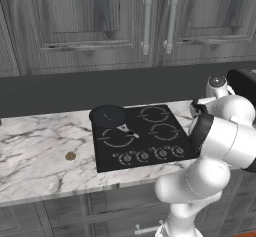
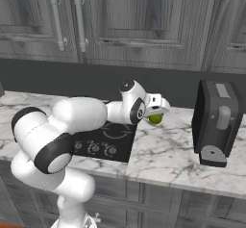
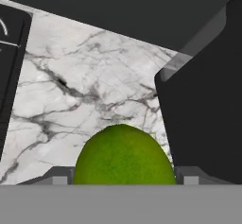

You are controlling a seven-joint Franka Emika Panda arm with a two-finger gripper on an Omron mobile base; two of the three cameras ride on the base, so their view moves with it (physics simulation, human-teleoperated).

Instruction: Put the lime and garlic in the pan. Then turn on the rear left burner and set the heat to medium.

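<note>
though no readable labels, lime [image 3: 124, 154] btwn gripper [image 3: 124, 173] tips

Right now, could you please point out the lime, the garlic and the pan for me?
lime [image 3: 124, 154], hand view, middle of its green skin.
garlic [image 1: 70, 156], left base view, centre of the tan lump on the counter.
pan [image 1: 108, 115], left base view, middle of its black base.

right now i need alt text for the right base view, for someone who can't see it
A white robot arm reaches over a marble counter with a lime between its fingers, just right of a black cooktop. A dark coffee machine stands on the counter further right, with grey wood cabinets above.
</note>
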